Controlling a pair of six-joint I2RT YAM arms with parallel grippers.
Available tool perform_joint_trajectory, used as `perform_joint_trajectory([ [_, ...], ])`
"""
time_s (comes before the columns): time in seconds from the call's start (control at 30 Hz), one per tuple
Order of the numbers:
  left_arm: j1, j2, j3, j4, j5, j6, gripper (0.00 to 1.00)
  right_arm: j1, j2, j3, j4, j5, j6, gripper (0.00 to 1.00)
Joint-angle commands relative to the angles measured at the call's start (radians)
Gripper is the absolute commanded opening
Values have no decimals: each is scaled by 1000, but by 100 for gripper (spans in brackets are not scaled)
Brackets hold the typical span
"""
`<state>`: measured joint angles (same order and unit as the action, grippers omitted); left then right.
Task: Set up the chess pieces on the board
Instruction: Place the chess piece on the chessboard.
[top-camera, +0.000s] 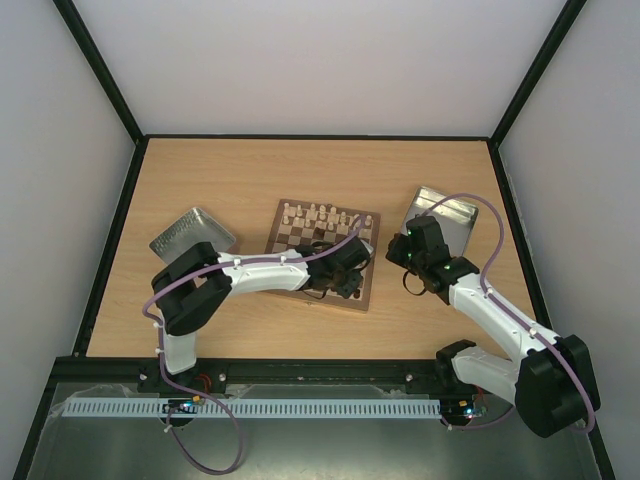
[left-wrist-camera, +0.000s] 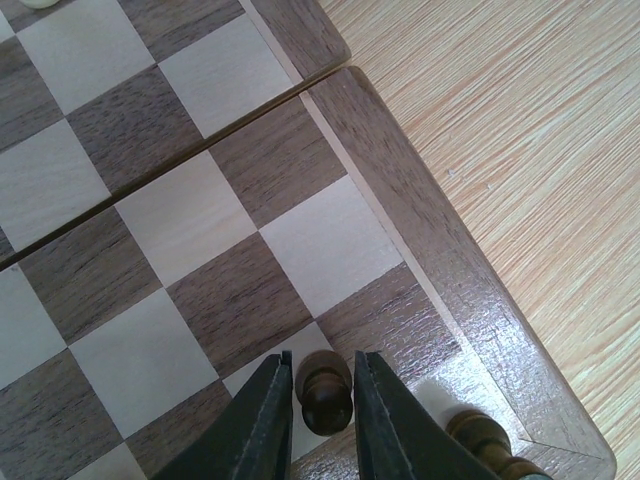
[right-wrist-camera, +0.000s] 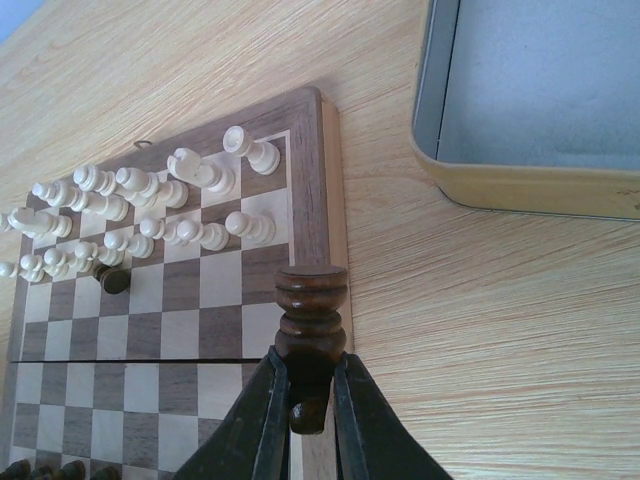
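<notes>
Left hand straddles a small dark brown wooden pawn standing on a light square near the near-right corner of the checkered wooden chessboard. Its jaws are barely parted, and I can't tell whether it's gripping. Right hand is clenched on a dark brown turned wooden piece, just off the board's right edge over the worktop. Cream wooden pieces fill the far rows.

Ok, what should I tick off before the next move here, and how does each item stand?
1. The dark pawn stands on a light square near a corner of the board: ok.
2. The left gripper is free of that pawn: cannot tell.
3. The right gripper is shut on its dark piece: ok.
4. The cream pieces fill two rows at the far end: ok.
5. A lone dark piece sits beside the cream rows, likely misplaced: not ok.
</notes>
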<state>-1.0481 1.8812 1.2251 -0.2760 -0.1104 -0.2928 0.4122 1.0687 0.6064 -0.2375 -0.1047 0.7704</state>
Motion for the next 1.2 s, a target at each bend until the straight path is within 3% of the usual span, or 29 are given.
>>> perform_joint_trajectory([
  [0.0, 10, -26, 14, -11, -2, -2, 21, -4, -3, -12, 10, 5, -2, 10],
  [0.37, 36, -127, 4, 26, 74, -49, 25, -4, -26, -8, 42, -61, -39, 10],
  [0.57, 120, -286, -71, 146, 196, -180, 34, -4, -94, -10, 143, -285, -154, 10],
  [0.83, 309, -522, -236, 374, 468, -474, 62, -4, -121, -27, 374, -692, -169, 9],
  [0.97, 336, -531, -258, 448, 628, -529, 67, -3, -114, -30, 466, -825, -161, 9],
  [1.17, 336, -494, -261, 528, 757, -551, 71, 9, -96, 10, 431, -916, -215, 9],
])
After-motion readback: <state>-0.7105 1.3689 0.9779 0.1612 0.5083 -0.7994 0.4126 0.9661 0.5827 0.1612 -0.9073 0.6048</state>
